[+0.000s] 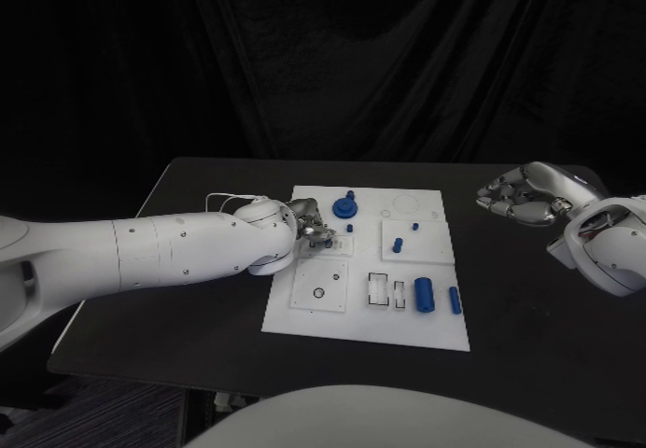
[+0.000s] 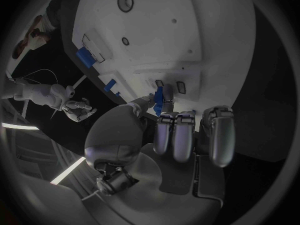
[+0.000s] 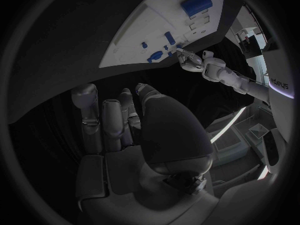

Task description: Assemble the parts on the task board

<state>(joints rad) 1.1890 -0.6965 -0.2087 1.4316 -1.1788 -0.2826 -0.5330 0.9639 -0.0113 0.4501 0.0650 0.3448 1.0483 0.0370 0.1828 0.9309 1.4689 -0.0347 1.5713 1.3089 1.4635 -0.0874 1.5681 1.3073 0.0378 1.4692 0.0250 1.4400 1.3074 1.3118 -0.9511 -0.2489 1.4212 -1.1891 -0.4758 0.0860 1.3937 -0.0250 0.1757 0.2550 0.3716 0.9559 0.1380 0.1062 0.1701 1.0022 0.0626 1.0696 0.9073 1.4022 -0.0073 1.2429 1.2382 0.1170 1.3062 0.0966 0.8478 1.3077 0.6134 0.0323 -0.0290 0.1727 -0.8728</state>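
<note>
The white task board (image 1: 307, 313) lies in the middle of the black table. My left hand (image 1: 311, 232) hovers over the board's left middle. In the left wrist view it pinches a small blue part (image 2: 159, 100) between thumb and fingers, just above small slots in the board (image 2: 187, 30). On the board are a round blue part (image 1: 346, 205), a small peg (image 1: 398, 245), a thick cylinder (image 1: 423, 293) and a thin pin (image 1: 456, 300). My right hand (image 1: 518, 198) hangs off the board's far right corner, its fingers (image 3: 112, 120) loosely bent and holding nothing.
Rectangular recesses (image 1: 381, 290) and a round hole (image 1: 317, 292) sit in the board's near half. Bare black table (image 1: 539, 317) lies to the right of the board. A dark curtain closes off the back.
</note>
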